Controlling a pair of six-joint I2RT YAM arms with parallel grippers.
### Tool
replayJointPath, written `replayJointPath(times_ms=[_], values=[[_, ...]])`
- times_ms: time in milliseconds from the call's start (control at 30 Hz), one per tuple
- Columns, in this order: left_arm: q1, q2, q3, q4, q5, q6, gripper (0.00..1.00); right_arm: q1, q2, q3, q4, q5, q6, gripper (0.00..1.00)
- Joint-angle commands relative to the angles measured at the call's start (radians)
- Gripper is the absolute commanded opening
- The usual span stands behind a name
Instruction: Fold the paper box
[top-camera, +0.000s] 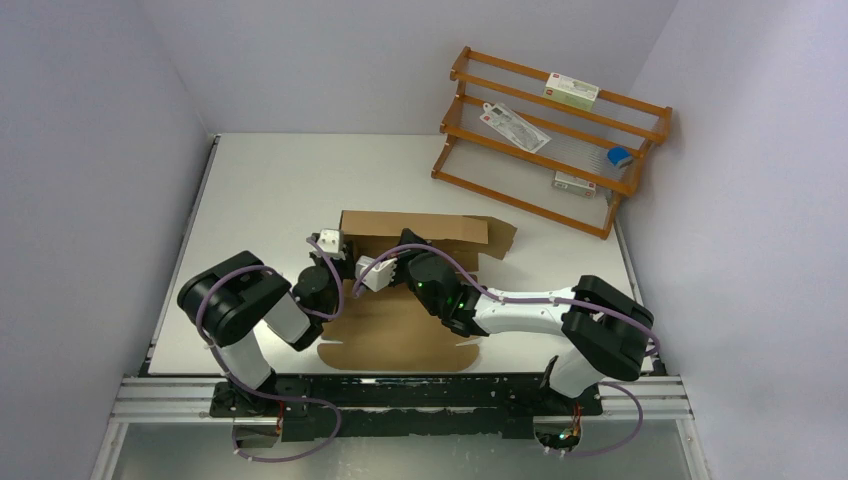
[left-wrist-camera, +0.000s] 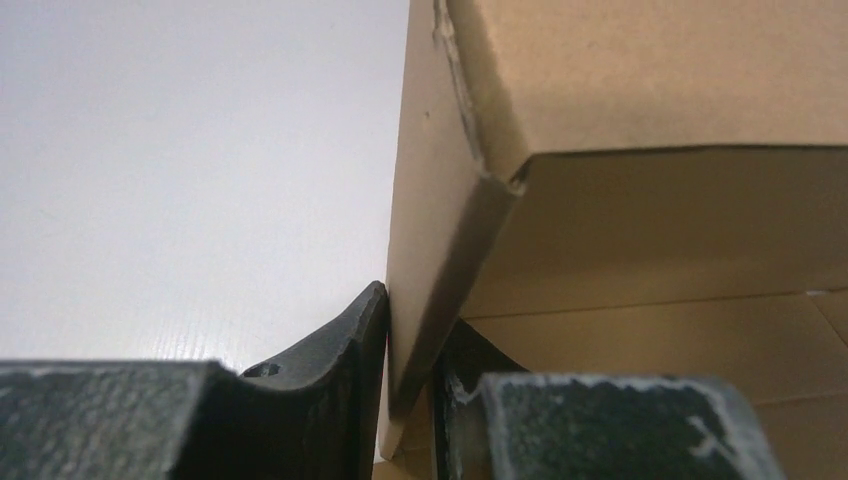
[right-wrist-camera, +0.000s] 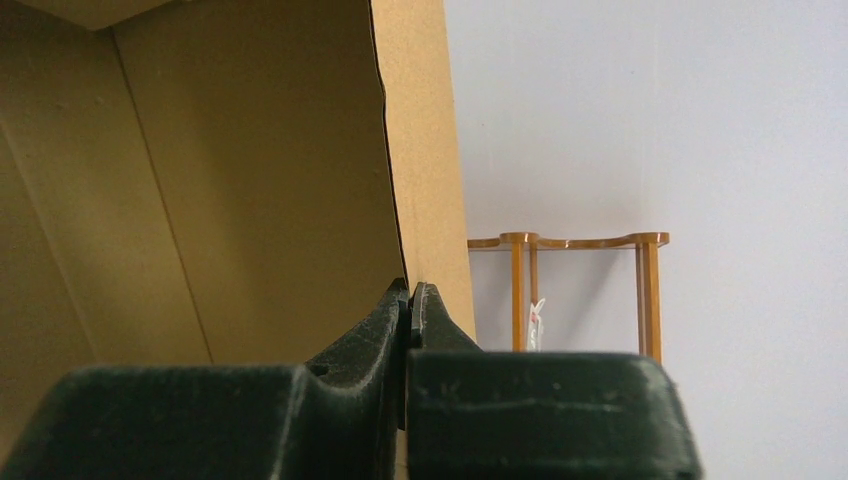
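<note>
White tabletop (top-camera: 270, 190); left tool (left-wrist-camera: 412, 345) seemingly pinches cropped paper box (left-wrist-camera: 650, 230) wall; right tool (right-wrist-camera: 410, 300) pressed together.

Top external looks down from above and behind over the whole table (top-camera: 260, 180); both wrist views sit close against paper box (top-camera: 395, 335) walls, facing far; all three share it.
</note>
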Motion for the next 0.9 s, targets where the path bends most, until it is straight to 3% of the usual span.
replayJointPath(times_ms=[0,300,600,867], values=[[-0.017,0.025,0.053,0.338,-0.222,-0.005,0.23,0.023,0.042,-0.011,-0.199,-0.033,0.092,0.00],[-0.051,0.055,0.105,0.336,-0.492,0.033,0.21,0.036,0.027,0.023,-0.251,-0.056,0.125,0.00],[-0.058,0.116,0.141,0.336,-0.676,-0.014,0.23,0.035,0.030,0.033,-0.266,-0.073,0.148,0.00],[-0.064,0.146,0.157,0.338,-0.706,0.068,0.16,0.029,0.077,0.070,-0.215,-0.038,0.148,0.00]])
